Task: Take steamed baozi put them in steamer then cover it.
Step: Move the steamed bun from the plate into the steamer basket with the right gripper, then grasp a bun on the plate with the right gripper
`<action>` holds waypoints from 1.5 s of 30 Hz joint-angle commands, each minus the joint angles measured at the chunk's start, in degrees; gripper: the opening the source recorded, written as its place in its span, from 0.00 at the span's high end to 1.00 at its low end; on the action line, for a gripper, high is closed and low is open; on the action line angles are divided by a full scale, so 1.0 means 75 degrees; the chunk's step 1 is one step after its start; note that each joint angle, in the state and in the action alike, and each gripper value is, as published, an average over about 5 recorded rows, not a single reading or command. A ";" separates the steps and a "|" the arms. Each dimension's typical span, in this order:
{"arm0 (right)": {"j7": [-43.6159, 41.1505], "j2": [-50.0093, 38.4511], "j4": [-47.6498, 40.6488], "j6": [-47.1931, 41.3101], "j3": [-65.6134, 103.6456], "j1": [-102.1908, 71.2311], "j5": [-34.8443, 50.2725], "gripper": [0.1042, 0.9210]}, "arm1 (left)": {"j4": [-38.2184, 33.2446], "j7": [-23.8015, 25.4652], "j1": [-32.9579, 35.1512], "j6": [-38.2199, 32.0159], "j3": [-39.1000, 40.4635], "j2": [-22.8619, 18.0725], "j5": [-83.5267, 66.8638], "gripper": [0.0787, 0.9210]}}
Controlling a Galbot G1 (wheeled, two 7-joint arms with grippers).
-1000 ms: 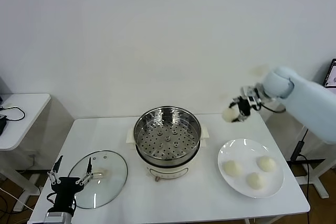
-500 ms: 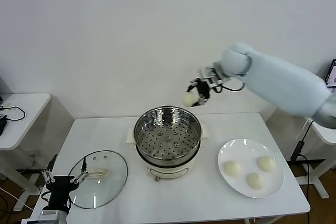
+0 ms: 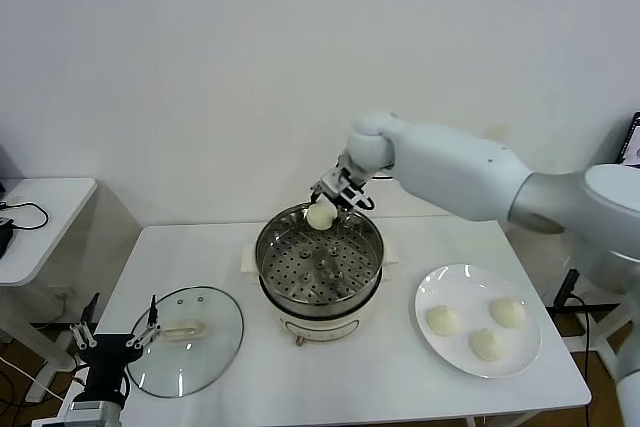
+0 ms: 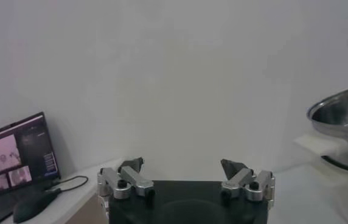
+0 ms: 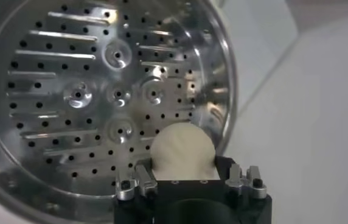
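Note:
My right gripper (image 3: 322, 209) is shut on one steamed baozi (image 3: 320, 215), a smooth cream bun, holding it just above the far rim of the steamer (image 3: 264, 259). In the right wrist view the baozi (image 5: 182, 151) sits between the jaws of that gripper (image 5: 183, 165) over the steamer's perforated steel floor (image 5: 70, 91). Three more baozi (image 3: 443, 320) lie on the white plate (image 3: 470, 287) at the right. The cover (image 3: 205, 347), a glass lid with a cream handle, lies flat at the front left. My left gripper (image 3: 113, 337) hovers open beside it, holding nothing.
A small white side table (image 3: 45, 209) stands left of the main table. The left wrist view shows my open left gripper (image 4: 183, 169), a laptop (image 4: 19, 155) and a mouse (image 4: 31, 210) on that side table, and the steamer (image 4: 341, 115) far off.
My right arm swung left from above the plate to the steamer's far rim, carrying the baozi. The left gripper drifted slightly left.

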 commanded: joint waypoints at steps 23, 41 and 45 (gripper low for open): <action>0.0654 0.0782 -0.1132 0.2065 -0.0170 -0.0472 -0.1360 0.22 | -0.0019 -0.0011 -0.0068 0.0003 -0.0017 -0.0033 -0.0022 0.12; -0.0905 -0.2688 0.3174 -0.2560 -0.0603 0.1913 0.2298 0.12 | -0.0447 0.0019 0.0018 0.0071 -0.0071 0.0098 -0.0154 0.12; -0.0901 -0.3819 0.4039 -0.3250 -0.0636 0.1993 0.2396 0.12 | -0.0455 0.0028 -0.0001 0.0083 -0.0001 0.0131 -0.0161 0.12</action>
